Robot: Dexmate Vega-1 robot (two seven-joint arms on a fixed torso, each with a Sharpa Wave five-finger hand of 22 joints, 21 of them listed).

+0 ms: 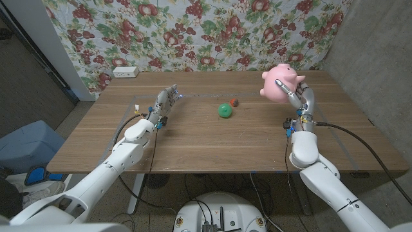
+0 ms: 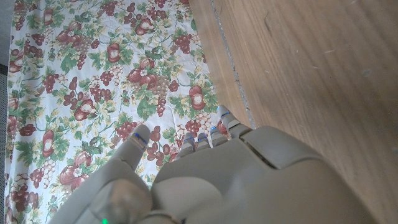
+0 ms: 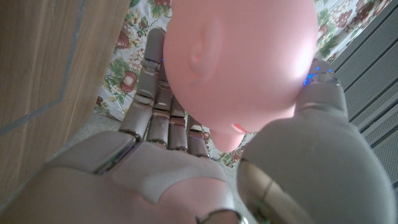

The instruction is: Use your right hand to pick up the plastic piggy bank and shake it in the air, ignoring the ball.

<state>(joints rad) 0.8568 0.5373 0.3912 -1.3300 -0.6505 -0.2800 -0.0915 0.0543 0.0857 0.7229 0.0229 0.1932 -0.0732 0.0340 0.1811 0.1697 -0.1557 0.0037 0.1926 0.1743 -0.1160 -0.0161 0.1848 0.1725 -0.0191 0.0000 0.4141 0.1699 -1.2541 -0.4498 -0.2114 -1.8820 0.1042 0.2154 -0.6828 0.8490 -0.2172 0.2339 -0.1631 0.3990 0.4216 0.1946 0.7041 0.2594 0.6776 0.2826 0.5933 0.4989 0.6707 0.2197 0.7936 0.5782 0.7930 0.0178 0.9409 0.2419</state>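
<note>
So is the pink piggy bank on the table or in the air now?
In the air: the right hand holds the piggy bank above the table.

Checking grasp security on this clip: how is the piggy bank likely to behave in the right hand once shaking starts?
The piggy bank looks like smooth, glossy, rounded plastic, so it may slip or rotate in the right hand. It is probably stiff and hollow, hence light for its bulk. The fingers wrap only part of its belly, so hard shakes might loosen it.
</note>
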